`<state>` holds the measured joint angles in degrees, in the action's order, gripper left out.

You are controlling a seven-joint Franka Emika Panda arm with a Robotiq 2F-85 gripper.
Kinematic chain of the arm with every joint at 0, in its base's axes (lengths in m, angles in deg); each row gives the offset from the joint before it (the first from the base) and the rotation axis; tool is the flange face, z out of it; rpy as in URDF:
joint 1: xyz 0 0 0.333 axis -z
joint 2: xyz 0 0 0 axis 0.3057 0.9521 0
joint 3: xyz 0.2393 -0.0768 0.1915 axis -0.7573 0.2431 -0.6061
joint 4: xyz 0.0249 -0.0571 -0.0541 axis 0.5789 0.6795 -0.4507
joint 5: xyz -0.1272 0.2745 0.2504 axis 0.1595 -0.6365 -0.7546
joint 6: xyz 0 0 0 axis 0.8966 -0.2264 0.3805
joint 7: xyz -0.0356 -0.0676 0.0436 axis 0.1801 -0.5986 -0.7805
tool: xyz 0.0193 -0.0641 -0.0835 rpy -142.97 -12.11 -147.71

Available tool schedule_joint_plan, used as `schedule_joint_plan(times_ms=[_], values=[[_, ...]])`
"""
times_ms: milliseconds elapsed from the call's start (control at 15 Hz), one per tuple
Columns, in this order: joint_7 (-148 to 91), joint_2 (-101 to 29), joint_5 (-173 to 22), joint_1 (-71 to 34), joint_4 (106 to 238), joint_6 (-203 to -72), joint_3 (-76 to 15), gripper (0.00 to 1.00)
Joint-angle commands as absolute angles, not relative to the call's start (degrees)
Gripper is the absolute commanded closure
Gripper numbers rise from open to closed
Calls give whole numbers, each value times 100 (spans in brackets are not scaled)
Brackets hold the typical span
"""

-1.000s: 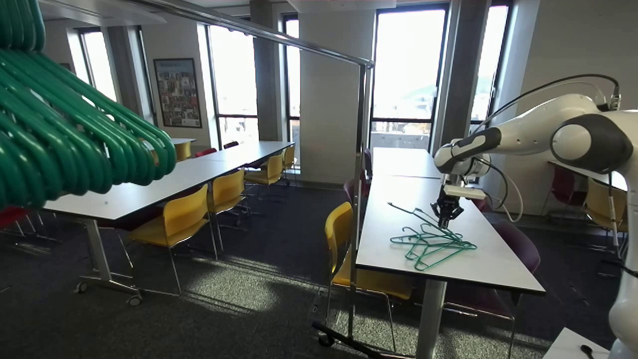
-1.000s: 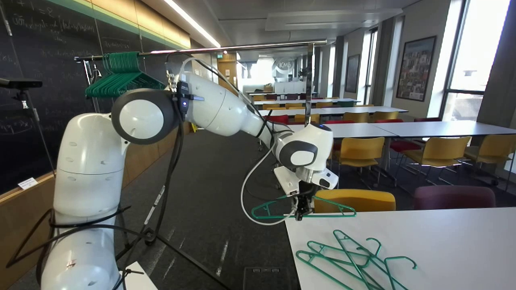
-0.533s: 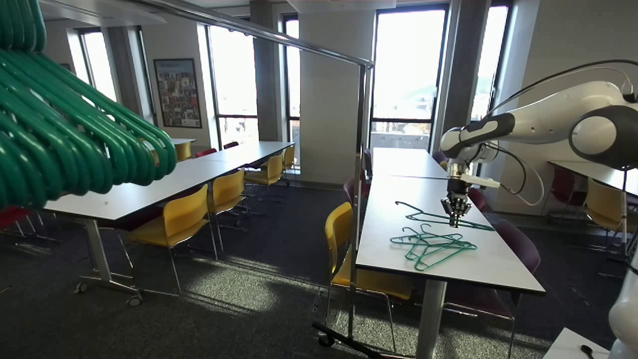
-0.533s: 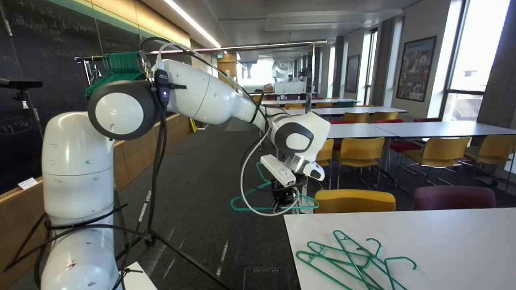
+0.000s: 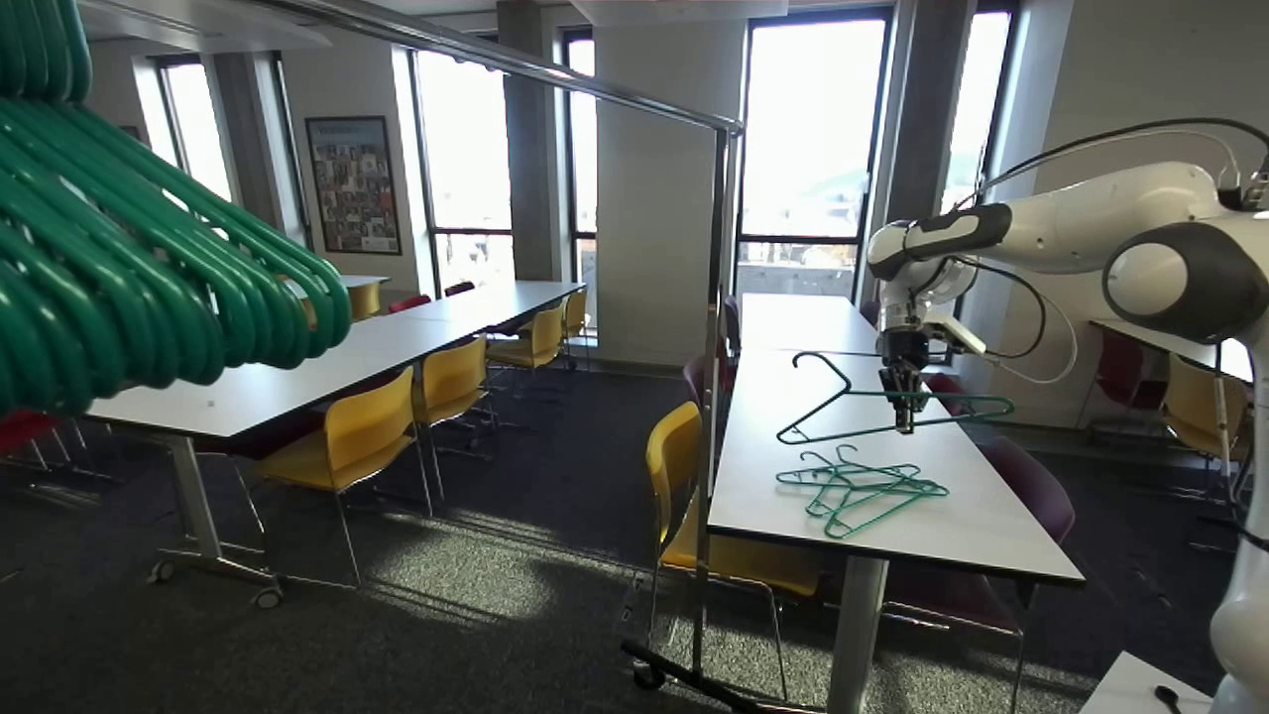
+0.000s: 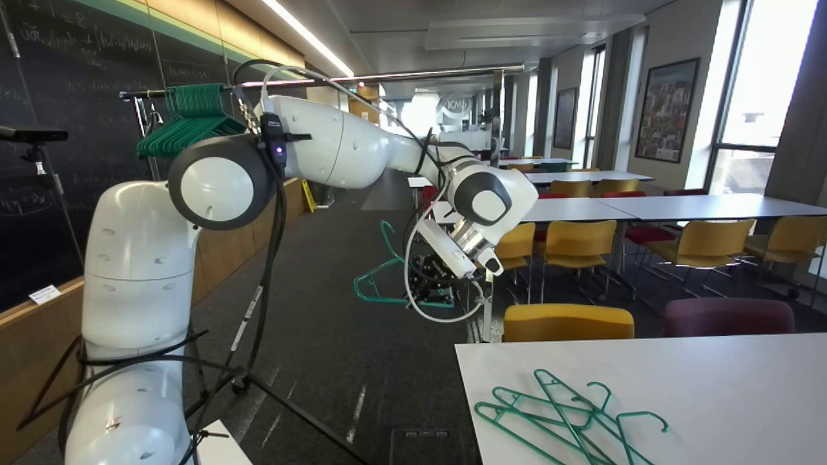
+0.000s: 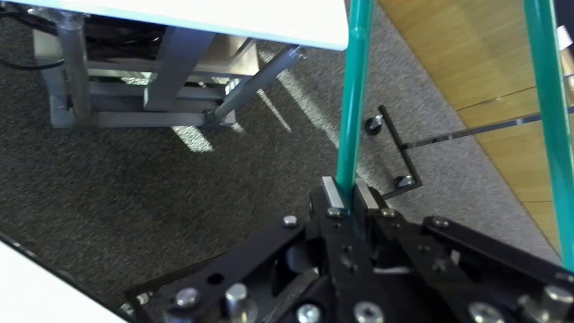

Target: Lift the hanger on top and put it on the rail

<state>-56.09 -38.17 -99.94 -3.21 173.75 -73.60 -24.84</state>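
Hanger, green: is hanging in air, clear of bench, well apart from rail; hook jutting upward, off to one side of gripper. Gripper: is holding said hanger, fingers pressing one bar from both sides. Rail, metal: is carrying row of green hangers, bunching near one end. Bench, white-topped: is bearing pile of green hangers, overlapping loosely, showing in both exterior views. Yellow chair, purple chair: are standing beside bench.
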Motion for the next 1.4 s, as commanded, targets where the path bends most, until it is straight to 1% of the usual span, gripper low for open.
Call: schedule_joint_plan(times_ms=[0,267,400,800,1333], values=[[-5075,-3076,-10727,-115,16318,-6326,-2531,98],[-4345,-2535,-11442,-14,15636,-5951,-2591,98],[-4109,-2440,-11720,-29,15503,-6104,-2599,98],[-4502,-2725,-11871,-129,15471,-6868,-2737,98],[-4440,-2761,-12788,-84,15220,-6441,-2930,98]])
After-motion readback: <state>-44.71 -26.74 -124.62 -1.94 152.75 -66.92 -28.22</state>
